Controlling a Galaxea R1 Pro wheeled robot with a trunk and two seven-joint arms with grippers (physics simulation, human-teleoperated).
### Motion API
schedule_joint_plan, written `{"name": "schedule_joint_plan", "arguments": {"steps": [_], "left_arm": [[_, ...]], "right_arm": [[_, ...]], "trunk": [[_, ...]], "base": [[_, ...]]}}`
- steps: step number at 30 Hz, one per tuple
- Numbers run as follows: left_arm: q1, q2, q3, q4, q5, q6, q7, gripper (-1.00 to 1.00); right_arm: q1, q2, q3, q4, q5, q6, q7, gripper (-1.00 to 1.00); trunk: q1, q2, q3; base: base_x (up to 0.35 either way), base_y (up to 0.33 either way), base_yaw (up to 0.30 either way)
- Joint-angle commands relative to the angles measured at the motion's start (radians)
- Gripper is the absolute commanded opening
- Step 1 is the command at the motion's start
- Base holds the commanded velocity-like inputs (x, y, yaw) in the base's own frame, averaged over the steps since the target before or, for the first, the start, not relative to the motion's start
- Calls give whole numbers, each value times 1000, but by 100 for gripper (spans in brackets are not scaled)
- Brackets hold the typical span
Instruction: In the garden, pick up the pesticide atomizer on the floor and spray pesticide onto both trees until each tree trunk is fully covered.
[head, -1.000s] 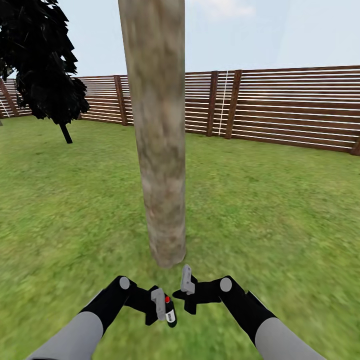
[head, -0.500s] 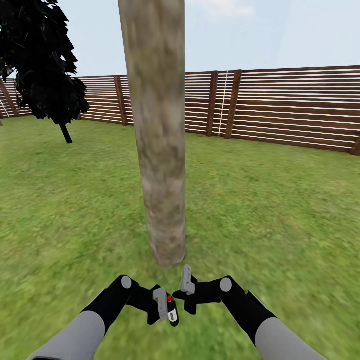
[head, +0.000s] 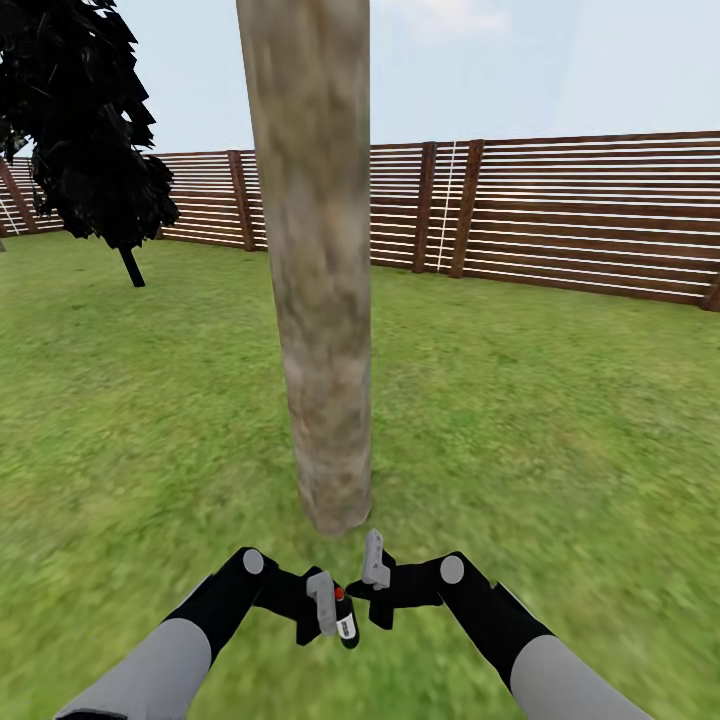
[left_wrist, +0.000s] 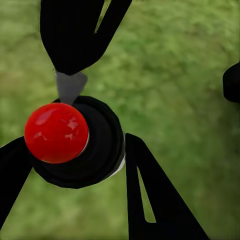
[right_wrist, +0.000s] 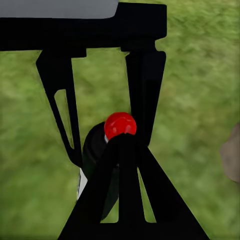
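Observation:
The pesticide atomizer (head: 345, 622), black with a red top and white label, sits upright in my left gripper (head: 335, 610), which is shut on it well above the grass. In the left wrist view its red top (left_wrist: 56, 132) lies between my two black fingers (left_wrist: 145, 195). My right gripper (head: 375, 568) hovers close beside it, fingers together and holding nothing; in its wrist view the red top (right_wrist: 120, 124) shows just past its tips. One tree trunk (head: 320, 300), pale and mottled, rises straight ahead, its base a short way beyond both grippers.
Green grass floor (head: 560, 430) spreads all around. A brown slat fence (head: 580, 215) closes the back. A near-black conifer (head: 80, 130) stands at the far left. The trunk's edge (right_wrist: 231, 152) appears in the right wrist view.
My left gripper has shifted the atomizer slightly forward and towards the right gripper. The right arm and the camera have stayed still.

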Motion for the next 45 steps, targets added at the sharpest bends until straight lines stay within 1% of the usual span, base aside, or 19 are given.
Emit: {"name": "schedule_joint_plan", "arguments": {"steps": [1, 11, 15, 21, 24, 25, 26, 29, 31, 33, 34, 35, 38, 39, 40, 41, 42, 43, 45], "left_arm": [[-1, 0, 1, -1, -8, -10, 0, -100], [0, 2, 1, 0, -10, -10, 0, -100], [10, 24, 0, 2, -16, -10, 0, -100], [15, 150, 0, 5, -17, -11, 1, -100], [18, 243, 1, 15, -16, -10, 2, -100], [21, 263, 3, 17, -16, -10, 2, -100], [27, 295, 6, 18, -13, -10, 3, -100], [36, 356, 13, 25, -5, -11, 12, -100], [37, 368, 16, 45, 5, -7, 101, -100], [37, 364, 16, 78, 31, 0, 267, -100], [37, 360, 17, 98, 43, 1, 314, -100], [37, 343, 18, 159, 90, 2, 422, -100], [37, 296, 19, 273, 271, 5, 688, -100], [37, 273, 18, 300, 343, 6, 785, -100], [37, 248, 17, 323, 409, 8, 876, -100], [37, 230, 17, 336, 448, 9, 927, -100], [37, 202, 17, 349, 494, 12, 982, -100], [37, 179, 17, 355, 522, 27, 1011, -100], [37, 161, 22, 356, 544, 99, 1030, -100]], "right_arm": [[0, 0, -1, 0, 10, -7, 0, -100], [0, 0, -1, 0, 10, -6, 0, -100], [0, 0, -1, -1, 10, -6, 0, -100], [0, -1, 1, 0, 10, -7, 0, -100], [0, -2, 1, 14, 11, -8, 0, -100], [0, -2, 1, 22, 11, -8, 0, -100], [0, -2, 1, 31, 10, -9, 0, 100], [0, -5, 1, 46, 10, -10, 0, 100], [0, -14, -1, 79, 9, -10, -4, 100], [1, -62, -3, 164, 7, -13, -50, 100], [2, -83, -5, 201, 5, -14, -85, 100], [3, -118, -6, 304, 1, -15, -210, 100], [5, -137, -8, 535, -24, -35, -572, 100], [5, -136, -8, 580, -59, -49, -680, 100], [8, -135, -8, 604, -115, -63, -768, 100], [13, -134, -8, 614, -164, -70, -816, 100], [26, -134, -9, 621, -255, -79, -874, 100], [37, -134, -9, 625, -349, -89, -910, 100], [46, -135, -8, 629, -489, -114, -934, 100]], "trunk": [[0, 0, -1], [0, 0, -1], [0, 0, -1], [0, 0, -1], [0, 0, -1], [0, 0, -1], [0, 0, -1], [0, 0, -1], [0, 0, -1], [0, 0, -1], [0, 0, -1], [0, 0, -1], [0, 0, -1], [0, 0, -1], [0, 0, -1], [0, 0, -1], [0, 0, -1], [0, 0, -1], [0, 0, -1]], "base": [[0, 0, 0], [0, 0, 0], [0, 0, 0], [0, 0, 0], [0, 0, 0], [0, 0, 0], [0, 0, 0], [0, 0, 0], [0, 0, 0], [0, 0, 0], [0, 0, 0], [0, 0, 0], [0, 0, 0], [0, 0, 0], [0, 0, 0], [0, 0, 0], [0, 0, 0], [0, 0, 0], [0, 0, 0]]}}
